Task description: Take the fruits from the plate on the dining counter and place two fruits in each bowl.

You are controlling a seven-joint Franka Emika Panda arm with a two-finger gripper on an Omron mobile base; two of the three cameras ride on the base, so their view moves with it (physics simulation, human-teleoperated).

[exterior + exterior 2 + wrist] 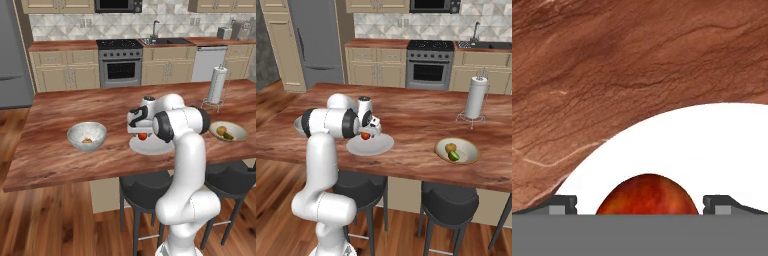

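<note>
Red fruit (647, 194) between gripper (640, 204) tips, jaws apart, not yet clamped.
Done: 3 of 4 – beige bowl (468, 156) 2, grey bowl (75, 135) 1; plate (381, 146) holds 1.

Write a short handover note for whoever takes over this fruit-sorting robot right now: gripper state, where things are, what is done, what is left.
Gripper: open, fingertips either side of the small round red fruit, not closed on it.
Red fruit: on the flat round white plate.
Deep grey-white speckled bowl: holds the small orange fruit.
Shallow pale beige bowl: holds the yellow-green fruit and bright green fruit.
Done: beige bowl full; three fruits placed.
Left: grasp the red fruit and put it in the grey-white bowl.
</note>
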